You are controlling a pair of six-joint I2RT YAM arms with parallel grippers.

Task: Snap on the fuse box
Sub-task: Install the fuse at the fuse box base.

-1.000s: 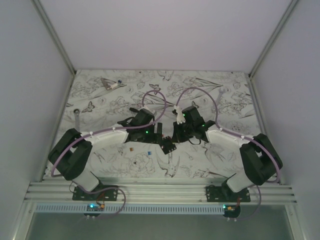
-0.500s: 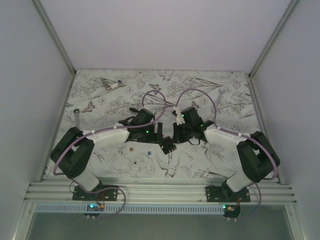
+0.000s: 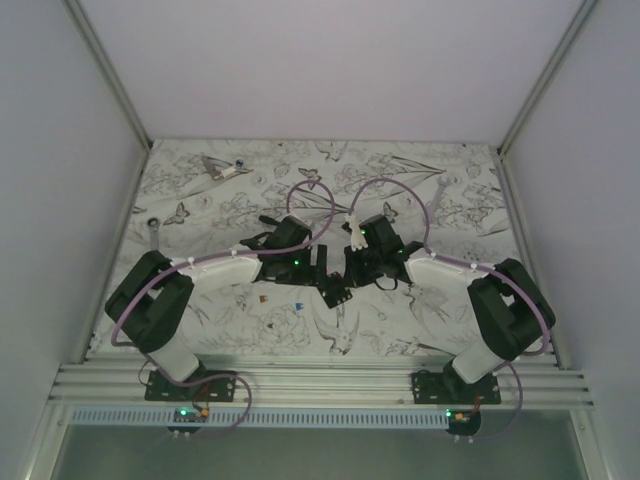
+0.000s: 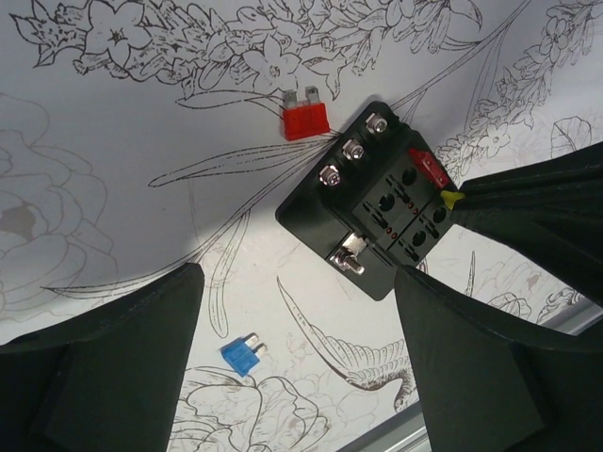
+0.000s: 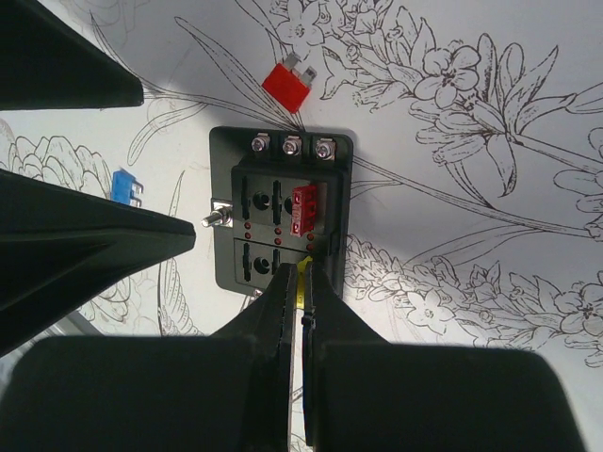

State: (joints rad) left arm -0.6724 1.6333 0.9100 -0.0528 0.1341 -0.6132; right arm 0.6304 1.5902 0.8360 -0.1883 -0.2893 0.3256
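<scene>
Your right gripper (image 5: 300,281) is shut, pinching a small yellow fuse (image 4: 452,200) between its tips. It's right at the near edge of the fuse box (image 5: 283,212), tips over the near row of slots. From this gripper the box lies straight ahead, flat on the table (image 4: 113,188), slots facing up. Its long axis runs directly away from the fingers: screw row at the far end, metal stud sticking out to the left. A red fuse (image 5: 303,209) is already seated in a far slot.

Your left gripper (image 4: 300,282) is wide open and holds nothing. The box sits ahead of its gap and a bit right, apart from both fingers. Seen from here the box is turned diagonal, screw row on the far-left edge, so the jaws don't line up square with its sides.

The right arm is clearly the nearer one. My read is that the next move is a short push of the yellow fuse into a near slot. The risk is the box sliding, since nothing braces it.

Loose on the table are another red fuse (image 5: 287,83), just past the screw end, and a blue fuse (image 5: 124,185), off to the left.
</scene>
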